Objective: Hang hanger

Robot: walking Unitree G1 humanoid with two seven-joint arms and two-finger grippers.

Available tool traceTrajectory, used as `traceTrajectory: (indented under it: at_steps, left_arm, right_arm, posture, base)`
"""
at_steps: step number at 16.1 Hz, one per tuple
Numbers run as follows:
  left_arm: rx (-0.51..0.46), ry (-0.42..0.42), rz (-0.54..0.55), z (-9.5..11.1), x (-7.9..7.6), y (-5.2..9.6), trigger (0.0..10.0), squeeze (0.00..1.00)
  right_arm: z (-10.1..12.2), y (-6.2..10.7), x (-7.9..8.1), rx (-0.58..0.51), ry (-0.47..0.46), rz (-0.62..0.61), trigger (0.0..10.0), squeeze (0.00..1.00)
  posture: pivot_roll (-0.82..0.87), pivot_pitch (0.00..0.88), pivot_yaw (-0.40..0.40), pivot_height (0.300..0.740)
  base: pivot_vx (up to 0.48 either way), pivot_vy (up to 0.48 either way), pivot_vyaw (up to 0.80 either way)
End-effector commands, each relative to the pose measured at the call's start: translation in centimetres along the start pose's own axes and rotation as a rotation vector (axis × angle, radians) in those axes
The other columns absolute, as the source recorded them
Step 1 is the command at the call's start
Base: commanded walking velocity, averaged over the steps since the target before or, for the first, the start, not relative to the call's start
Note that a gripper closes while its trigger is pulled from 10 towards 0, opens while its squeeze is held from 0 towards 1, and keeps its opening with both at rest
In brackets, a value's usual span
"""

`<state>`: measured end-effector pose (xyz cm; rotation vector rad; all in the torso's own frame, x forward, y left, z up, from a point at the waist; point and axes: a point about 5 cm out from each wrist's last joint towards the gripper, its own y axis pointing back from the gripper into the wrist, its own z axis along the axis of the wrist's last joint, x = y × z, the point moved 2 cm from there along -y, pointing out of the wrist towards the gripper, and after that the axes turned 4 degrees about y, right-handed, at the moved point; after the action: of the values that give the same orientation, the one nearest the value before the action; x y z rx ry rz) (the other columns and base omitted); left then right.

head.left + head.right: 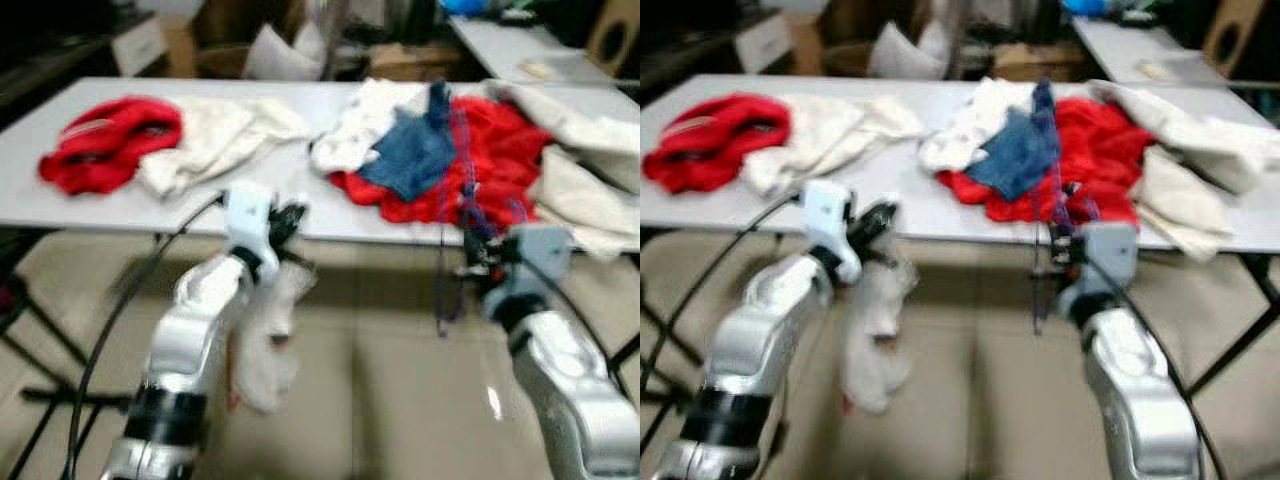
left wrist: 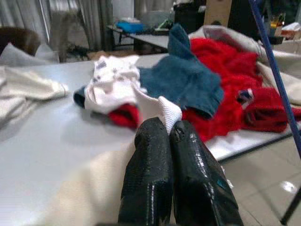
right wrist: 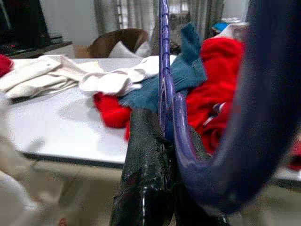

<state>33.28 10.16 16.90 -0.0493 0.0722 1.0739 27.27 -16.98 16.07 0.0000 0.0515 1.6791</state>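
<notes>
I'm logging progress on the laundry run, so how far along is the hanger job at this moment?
Picked up: the right gripper is shut on the blue hanger, held in front of the grey table. In hand: the left gripper pinches a white garment that dangles below it. Left: garment and hanger are apart, nothing is hung yet, and piles of red clothes and denim lie on the table.

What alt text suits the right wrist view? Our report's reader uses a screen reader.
The right tool is shut on a blue hanger, before a grey table heaped with red, blue and white clothes.
</notes>
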Motion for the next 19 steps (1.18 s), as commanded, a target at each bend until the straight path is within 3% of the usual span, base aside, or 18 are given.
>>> traceTrajectory:
  at_steps: [1, 7, 12, 15, 19]
  left_arm:
    - [-0.028, -0.02, 0.038, 0.9, 1.3, 0.5, 10.0, 0.0]
    - [-0.041, -0.022, 0.02, 1.1, 0.8, 0.2, 10.0, 0.0]
    - [-0.056, -0.026, -0.014, 1.6, 0.3, -0.1, 10.0, 0.0]
    - [-0.085, -0.038, -0.042, 2.8, -0.1, -0.6, 10.0, 0.0]
    - [-0.145, -0.086, -0.045, 5.5, 0.7, -2.2, 10.0, 0.0]
  right_arm:
    - [0.6, -0.2, 0.9, -0.022, 0.005, 0.04, 10.0, 0.0]
    - [0.9, -0.4, 1.1, -0.017, 0.043, 0.081, 10.0, 0.0]
    - [1.2, -0.2, 0.7, -0.018, 0.088, 0.113, 10.0, 0.0]
    - [1.7, 0.2, 0.5, -0.027, 0.12, 0.174, 10.0, 0.0]
    - [2.7, 1.9, -0.4, -0.01, 0.223, 0.363, 10.0, 0.0]
  posture:
    - [-0.22, 0.0, 0.027, 0.71]
    - [-0.22, 0.0, 0.02, 0.71]
    - [-0.22, 0.0, 0.019, 0.71]
    - [-0.22, 0.0, 0.022, 0.71]
    - [-0.23, 0.0, 0.029, 0.71]
  base:
    - [0.382, 0.0, 0.0]
    - [0.381, 0.0, 0.0]
    - [0.382, 0.0, -0.76]
    - [0.377, 0.0, 0.0]
    - [0.377, 0.0, 0.0]
